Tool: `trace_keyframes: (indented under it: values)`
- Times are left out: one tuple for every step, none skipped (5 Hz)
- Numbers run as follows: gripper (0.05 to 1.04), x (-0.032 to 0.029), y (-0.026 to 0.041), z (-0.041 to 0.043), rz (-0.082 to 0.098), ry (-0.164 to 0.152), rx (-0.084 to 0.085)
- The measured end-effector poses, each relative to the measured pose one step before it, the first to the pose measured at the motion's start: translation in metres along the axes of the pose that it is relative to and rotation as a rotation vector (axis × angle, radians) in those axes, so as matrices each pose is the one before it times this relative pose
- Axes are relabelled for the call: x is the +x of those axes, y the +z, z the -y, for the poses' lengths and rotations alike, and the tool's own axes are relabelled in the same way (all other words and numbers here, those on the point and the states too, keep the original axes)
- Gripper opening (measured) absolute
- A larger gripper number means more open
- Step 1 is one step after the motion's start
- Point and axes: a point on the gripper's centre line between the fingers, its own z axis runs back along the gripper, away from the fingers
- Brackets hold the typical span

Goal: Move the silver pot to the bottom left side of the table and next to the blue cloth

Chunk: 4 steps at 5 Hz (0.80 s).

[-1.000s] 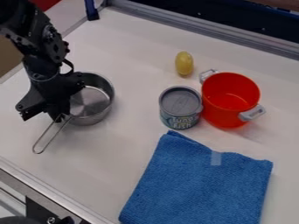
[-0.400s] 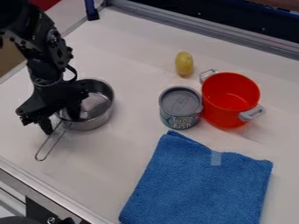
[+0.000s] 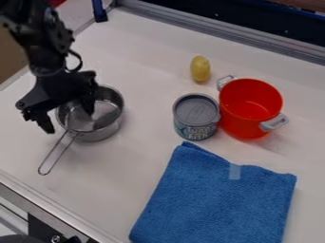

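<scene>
The black gripper point(image 3: 68, 118) hangs at the left of the work surface, open, its fingers spread apart over the near-left side of the silver pot point(image 3: 107, 124). One finger reaches over the inside of the pot, and the other is outside it, left of the wall. The pot stands upright, its wire handle point(image 3: 56, 154) pointing down and left. At the bottom centre-right lies the folded blue cloth point(image 3: 213, 201), apart from the pot.
A tuna can point(image 3: 196, 116) stands right of the pot, close beside a red pot point(image 3: 249, 109) with grey handles. Behind them lies a yellow oval object point(image 3: 200, 69). The white table point(image 3: 95, 194) has a metal rail along its lower-left edge.
The gripper's fingers have spread apart and lifted slightly from beside the handle joint. The silver pot has shifted a little towards the bottom of the view, its handle end too.
</scene>
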Motion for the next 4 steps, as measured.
trace_keyframes:
  values:
    - [1.000, 0.01013, 0.01692, 0.00784, 0.0278, -0.0239, 0.0029]
    - [1.000, -0.00140, 0.01311, 0.01571, 0.0411, -0.1469, -0.0456]
    - [1.000, 0.00380, 0.00952, 0.03679, 0.0045, -0.2371, -0.0847]
    - [1.000, 0.01061, -0.00326, 0.02852, -0.0167, -0.1890, -0.0327]
